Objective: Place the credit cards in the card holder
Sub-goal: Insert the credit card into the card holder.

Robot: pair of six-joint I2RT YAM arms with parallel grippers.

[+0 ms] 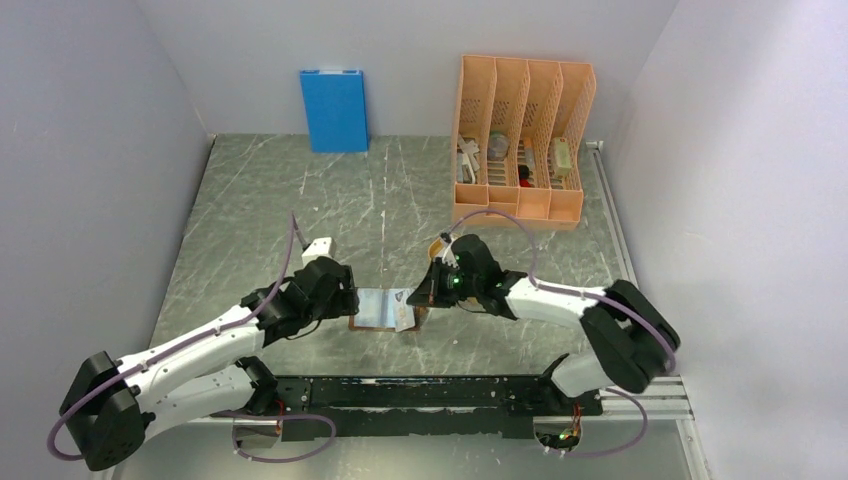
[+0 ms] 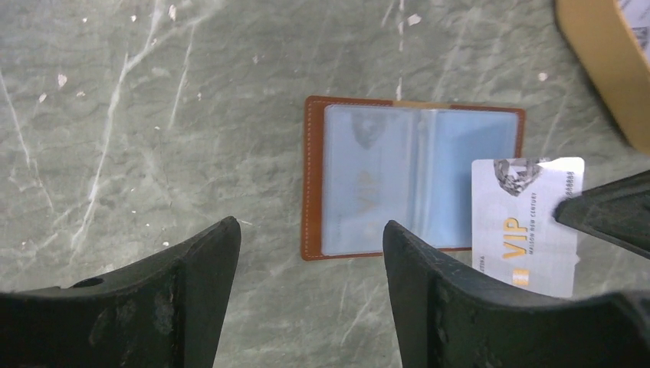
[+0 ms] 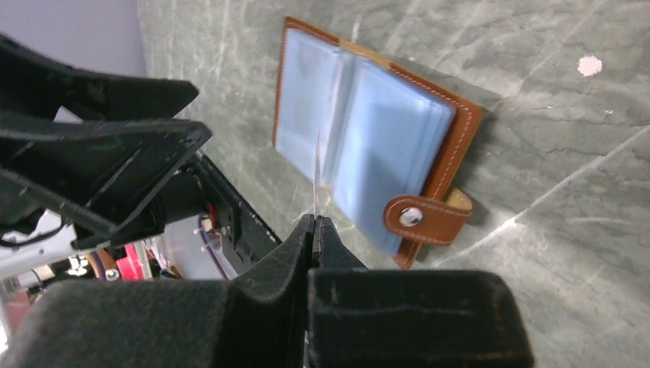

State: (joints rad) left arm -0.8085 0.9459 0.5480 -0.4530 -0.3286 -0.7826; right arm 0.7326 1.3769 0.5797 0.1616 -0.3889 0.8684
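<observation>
The card holder (image 1: 375, 308) lies open on the table, brown leather with pale blue plastic sleeves (image 2: 383, 176); its snap strap (image 3: 414, 217) points toward my right arm. My right gripper (image 3: 314, 221) is shut on a white credit card marked VIP (image 2: 525, 230), which shows edge-on (image 3: 316, 176) over the sleeves and overlaps the holder's right side. My left gripper (image 2: 310, 225) is open with nothing between its fingers, just off the holder's near left corner. In the top view, the left gripper (image 1: 345, 298) and right gripper (image 1: 425, 295) flank the holder.
A tall orange file rack (image 1: 520, 140) stands at the back right and a blue box (image 1: 334, 110) leans on the back wall. An orange-tan rim (image 2: 605, 69) shows at the top right of the left wrist view, close to the holder.
</observation>
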